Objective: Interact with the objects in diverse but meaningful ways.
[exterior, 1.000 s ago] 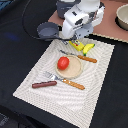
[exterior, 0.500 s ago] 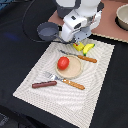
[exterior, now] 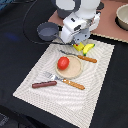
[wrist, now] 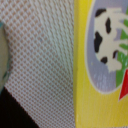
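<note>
Pincer state can't tell, arm low over block (wrist: 102, 60) and banana (exterior: 88, 48) at mat's (exterior: 95, 95) far edge; tomato (exterior: 63, 63) on plate (exterior: 75, 71).

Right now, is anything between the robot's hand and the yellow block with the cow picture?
Nothing visible. The wrist view is filled by the yellow block close up over the placemat; the gripper itself is hidden in that view.

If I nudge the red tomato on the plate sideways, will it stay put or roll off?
The red tomato looks round and smooth, so it would probably roll rather than slide. The tan plate seems shallow with a low rim, which may not stop it. It looks like a small plastic toy, likely light, so even a gentle push could send it onto the striped placemat.
</note>
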